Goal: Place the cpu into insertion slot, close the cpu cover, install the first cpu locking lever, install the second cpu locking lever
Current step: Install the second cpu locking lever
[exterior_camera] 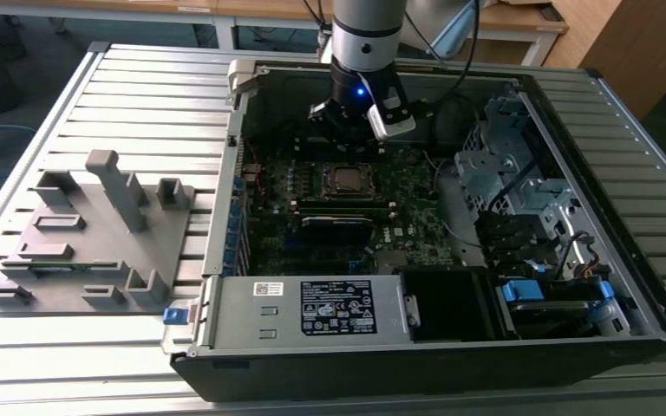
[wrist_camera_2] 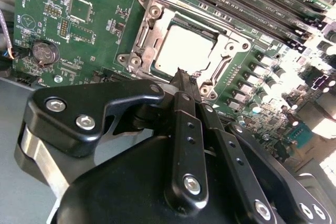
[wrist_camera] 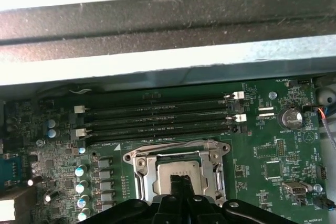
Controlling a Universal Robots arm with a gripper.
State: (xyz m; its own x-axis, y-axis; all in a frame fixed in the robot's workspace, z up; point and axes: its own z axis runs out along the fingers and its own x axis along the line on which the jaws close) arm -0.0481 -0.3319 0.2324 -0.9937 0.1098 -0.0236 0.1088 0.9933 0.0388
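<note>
The cpu [wrist_camera_2: 184, 51] lies in the insertion slot [wrist_camera_2: 137, 40], its pale metal top bright under the light. The cpu cover [wrist_camera_2: 231, 51] lies flat around it, its square window framing the chip. My gripper [wrist_camera_2: 181, 72] hovers just above the socket's near edge, fingers shut together with nothing between them. In the first wrist view the cpu [wrist_camera: 176, 169] sits inside the cpu cover [wrist_camera: 143, 174], with the gripper [wrist_camera: 181, 181] tips over it. In the exterior view the gripper [exterior_camera: 349, 146] hangs above the insertion slot [exterior_camera: 349, 179] inside the open computer case.
Long black memory slots [wrist_camera: 157, 114] run beside the socket. A grey box with a white label [exterior_camera: 310, 308] fills the case front, and a drive cage [exterior_camera: 519, 173] stands at the exterior view's right. A grey fixture plate [exterior_camera: 90, 234] lies outside, at the exterior view's left.
</note>
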